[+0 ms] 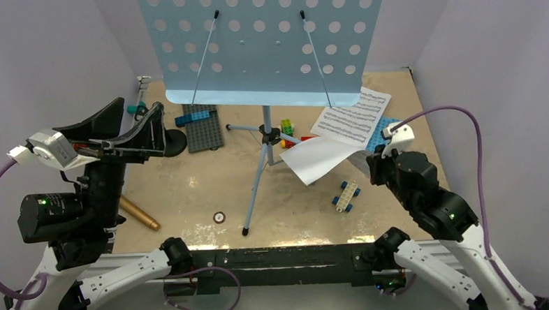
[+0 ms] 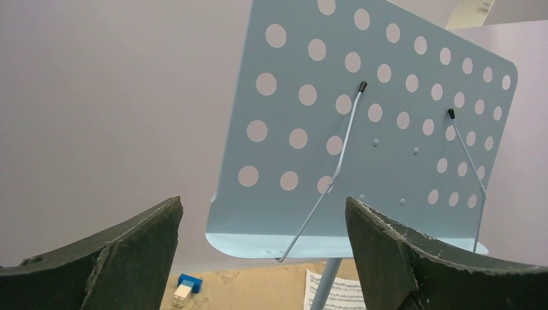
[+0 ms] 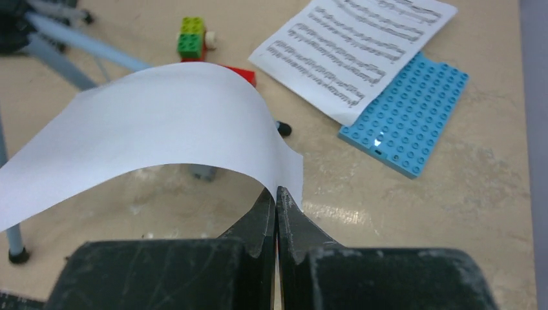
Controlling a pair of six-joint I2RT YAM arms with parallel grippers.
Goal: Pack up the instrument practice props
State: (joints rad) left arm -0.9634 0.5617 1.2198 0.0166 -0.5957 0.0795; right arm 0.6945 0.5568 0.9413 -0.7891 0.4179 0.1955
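Music stand [image 1: 263, 37]: upright, tabletop centre. Blank sheet [image 3: 161, 123]: towards right edge, corner pinched in closed right gripper [image 3: 276, 194]. Left gripper [image 1: 142, 103]: wide open, empty, left edge. Toy microphone [image 1: 138, 213]: near-left corner.

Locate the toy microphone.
Top view: toy microphone lies near-left on the table, partly under the left arm, left of the near foot of the music stand.
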